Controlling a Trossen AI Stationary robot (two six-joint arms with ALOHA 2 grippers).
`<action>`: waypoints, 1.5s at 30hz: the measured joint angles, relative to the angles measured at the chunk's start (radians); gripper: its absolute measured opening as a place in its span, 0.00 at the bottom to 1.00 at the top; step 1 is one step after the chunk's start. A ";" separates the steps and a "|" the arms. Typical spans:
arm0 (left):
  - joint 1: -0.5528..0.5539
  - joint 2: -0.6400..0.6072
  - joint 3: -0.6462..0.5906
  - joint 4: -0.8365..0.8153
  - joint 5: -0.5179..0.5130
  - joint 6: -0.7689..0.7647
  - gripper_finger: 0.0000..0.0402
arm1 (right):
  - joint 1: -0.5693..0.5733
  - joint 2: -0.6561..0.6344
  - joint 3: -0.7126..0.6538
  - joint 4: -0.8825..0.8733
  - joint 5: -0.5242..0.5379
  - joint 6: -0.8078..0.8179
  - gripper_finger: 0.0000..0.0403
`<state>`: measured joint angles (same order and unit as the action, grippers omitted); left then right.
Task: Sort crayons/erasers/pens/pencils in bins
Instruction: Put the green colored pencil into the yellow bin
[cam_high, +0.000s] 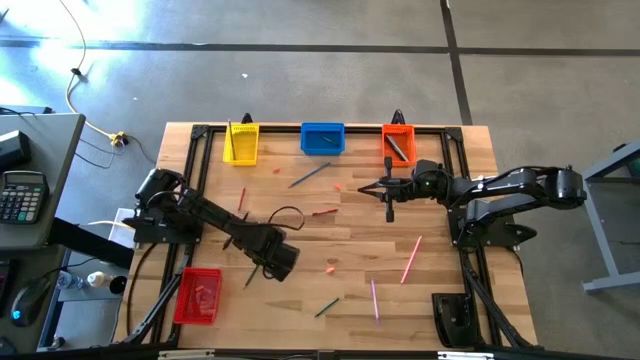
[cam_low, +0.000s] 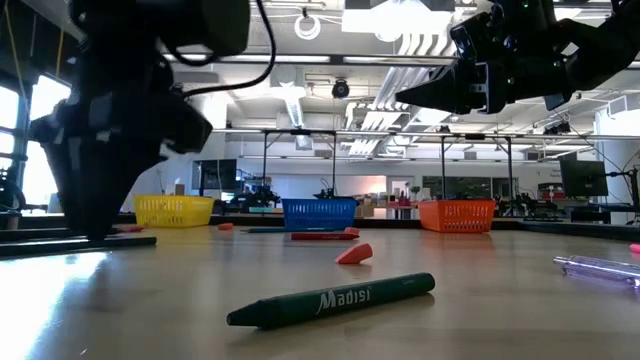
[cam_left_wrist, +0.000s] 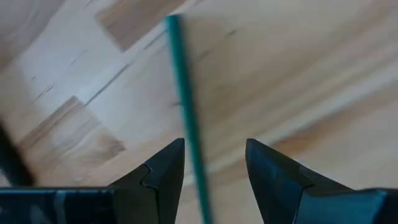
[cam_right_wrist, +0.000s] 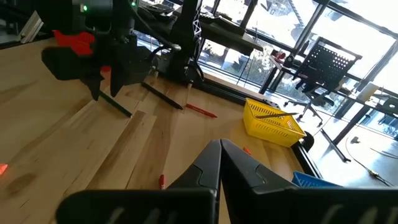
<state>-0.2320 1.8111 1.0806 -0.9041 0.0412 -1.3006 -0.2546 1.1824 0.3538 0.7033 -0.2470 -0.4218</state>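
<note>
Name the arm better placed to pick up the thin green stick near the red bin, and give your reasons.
Left. The left gripper is open with the green pencil lying between its fingers on the table. The right gripper, shut and empty, hangs far off near the orange bin.

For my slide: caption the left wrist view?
Left gripper, fingers open, straddles a thin green pencil lying on the wooden table.

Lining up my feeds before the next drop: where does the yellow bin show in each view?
High view: yellow bin at the table's far edge, leftmost of the three bins there.
Low view: far back, left of centre.
Left wrist view: not in it.
Right wrist view: beyond the fingers, at the table's edge.
Shared landmark: the blue bin next to it.
</note>
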 joint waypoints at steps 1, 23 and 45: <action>-0.002 0.000 -0.019 0.009 0.000 -0.013 0.40 | 0.000 0.000 0.000 0.000 0.000 0.001 0.00; -0.004 0.003 -0.043 0.096 0.071 0.058 0.01 | 0.000 0.000 0.000 0.001 0.000 0.002 0.00; -0.003 -0.005 -0.010 0.075 0.020 0.074 0.01 | 0.000 0.000 0.000 0.000 0.000 0.002 0.00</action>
<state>-0.2351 1.8056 1.0702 -0.8287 0.0613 -1.2263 -0.2544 1.1824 0.3538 0.7036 -0.2470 -0.4198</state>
